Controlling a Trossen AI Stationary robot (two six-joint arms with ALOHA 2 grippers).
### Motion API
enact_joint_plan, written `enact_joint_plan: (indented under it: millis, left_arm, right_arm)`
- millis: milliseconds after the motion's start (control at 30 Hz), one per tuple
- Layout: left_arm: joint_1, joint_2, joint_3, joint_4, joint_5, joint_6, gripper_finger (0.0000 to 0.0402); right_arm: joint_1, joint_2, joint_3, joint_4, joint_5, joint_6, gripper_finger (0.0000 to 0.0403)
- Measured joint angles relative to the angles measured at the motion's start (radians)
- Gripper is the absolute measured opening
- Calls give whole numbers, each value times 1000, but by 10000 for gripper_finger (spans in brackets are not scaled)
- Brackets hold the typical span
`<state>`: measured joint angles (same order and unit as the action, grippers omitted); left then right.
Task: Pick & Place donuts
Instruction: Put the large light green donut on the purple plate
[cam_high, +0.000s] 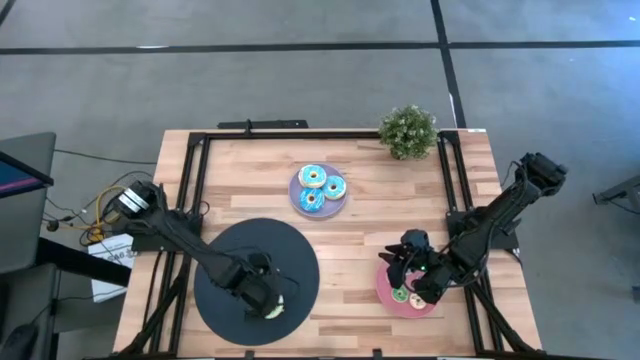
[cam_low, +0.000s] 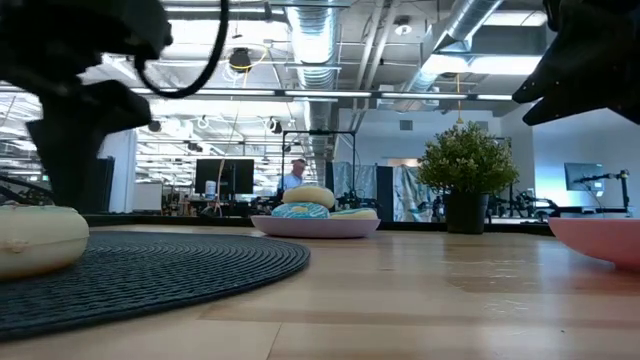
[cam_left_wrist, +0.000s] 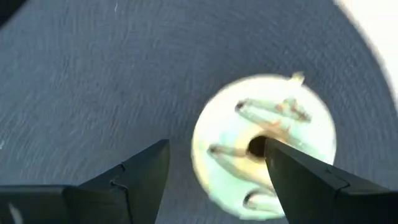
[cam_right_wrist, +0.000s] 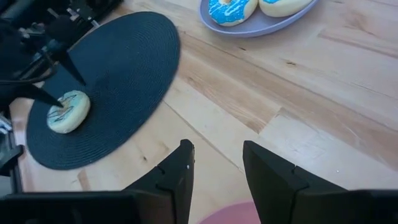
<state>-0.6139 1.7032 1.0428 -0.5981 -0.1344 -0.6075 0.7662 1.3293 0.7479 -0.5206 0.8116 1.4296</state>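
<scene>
A cream donut (cam_left_wrist: 264, 146) with pale icing and sprinkles lies flat on the round black mat (cam_high: 230, 260), near the mat's near-right edge (cam_high: 273, 308). My left gripper (cam_left_wrist: 216, 144) is open right above it, pointing down. One fingertip is over the donut's hole and the other stands outside its rim. My right gripper (cam_right_wrist: 217, 162) is open and empty over the far-left rim of the pink plate (cam_high: 388, 292), which holds a green-iced donut and a white-iced one. Three blue-iced donuts (cam_high: 312, 177) lie on the lavender plate (cam_high: 296, 195). My left gripper stands open over the cream donut (cam_right_wrist: 68, 111), coming from above with one fingertip (cam_left_wrist: 273, 152) over the hole and the other off the rim. The donut lies flat on the mat. Whether either finger touches it, I cannot tell.
A potted plant (cam_high: 408, 130) stands at the table's far right corner. Bare wood lies between the mat, the lavender plate and the pink plate. Black frame rails run along the table's left, right and far edges. Cables and a box sit off the table's left side.
</scene>
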Motion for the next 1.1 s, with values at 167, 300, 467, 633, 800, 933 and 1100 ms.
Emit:
enact_joint_plan:
  millis: [167,300,467,633,800,933,1100]
  left_arm:
    - [1,38,3,30,24,12,255]
    - [-1,35,2,40,17,13,253]
    - [-3,50,2,53,38,16,219]
    - [-3,50,1,58,46,20,167]
    - [-2,50,1,59,55,19,132]
    - [-1,50,12,50,56,18,116]
    - [24,50,87,-64,59,28,103]
  right_arm:
    - [6,0,0,37,0,-21,129]
    - [8,0,0,103,0,-81,129]
    - [8,0,1,168,0,-148,129]
    - [8,0,1,167,0,-148,129]
    - [8,0,1,168,0,-148,129]
    - [8,0,1,167,0,-148,129]
    - [8,0,1,167,0,-148,129]
